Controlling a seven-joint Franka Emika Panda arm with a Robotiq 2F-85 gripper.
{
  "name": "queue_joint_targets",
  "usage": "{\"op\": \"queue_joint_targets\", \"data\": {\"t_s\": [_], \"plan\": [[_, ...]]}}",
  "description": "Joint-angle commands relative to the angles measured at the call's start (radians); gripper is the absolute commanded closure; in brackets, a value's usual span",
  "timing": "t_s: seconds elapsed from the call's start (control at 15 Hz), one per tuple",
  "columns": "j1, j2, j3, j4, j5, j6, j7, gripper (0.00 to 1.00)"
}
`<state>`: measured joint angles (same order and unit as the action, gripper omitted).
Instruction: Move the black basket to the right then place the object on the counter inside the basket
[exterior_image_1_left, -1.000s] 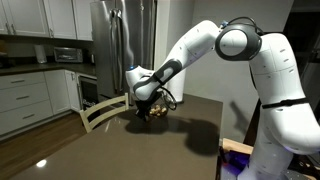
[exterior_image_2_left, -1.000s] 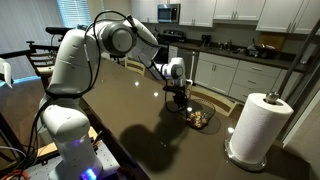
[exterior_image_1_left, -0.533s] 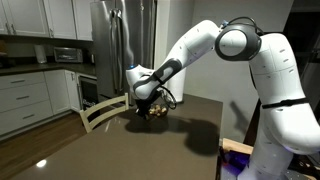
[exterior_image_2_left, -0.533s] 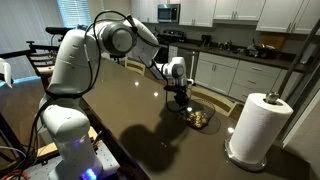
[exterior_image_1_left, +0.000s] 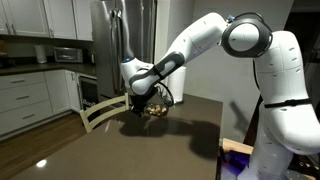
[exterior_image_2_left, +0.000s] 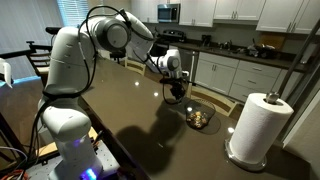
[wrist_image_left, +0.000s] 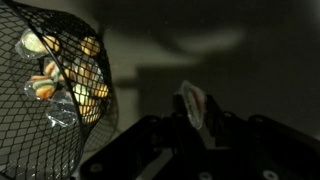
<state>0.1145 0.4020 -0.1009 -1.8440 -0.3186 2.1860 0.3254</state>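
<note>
One black basket, one counter.

Exterior views share counter and arm from different sides; wrist view sits close beside black basket

Black basket is sitting upright on the surface, close to one of its straight edges. It is showing as a small, round, low-sided bowl shape. In the wrist view the black basket is presenting open black wire mesh, with yellowish and brownish pieces lying inside. The surface is appearing dark brown, smooth and glossy, reflecting light. In an exterior view the black basket is resting toward the far end of the surface; the pieces inside are discernible there.
</note>
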Motion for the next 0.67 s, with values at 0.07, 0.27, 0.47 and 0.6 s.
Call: {"op": "queue_joint_targets", "data": {"t_s": [0.07,0.27,0.47,0.6], "plan": [[0.0,-0.089,-0.005,-0.022,-0.027,-0.004,0.034,0.91],[-0.015,-0.14,-0.014,-0.02,-0.023,0.003,0.056,0.91],[-0.041,-0.187,-0.022,-0.013,0.005,-0.001,0.088,0.91],[-0.063,-0.203,-0.027,0.0,0.033,-0.024,0.126,0.91]]}}
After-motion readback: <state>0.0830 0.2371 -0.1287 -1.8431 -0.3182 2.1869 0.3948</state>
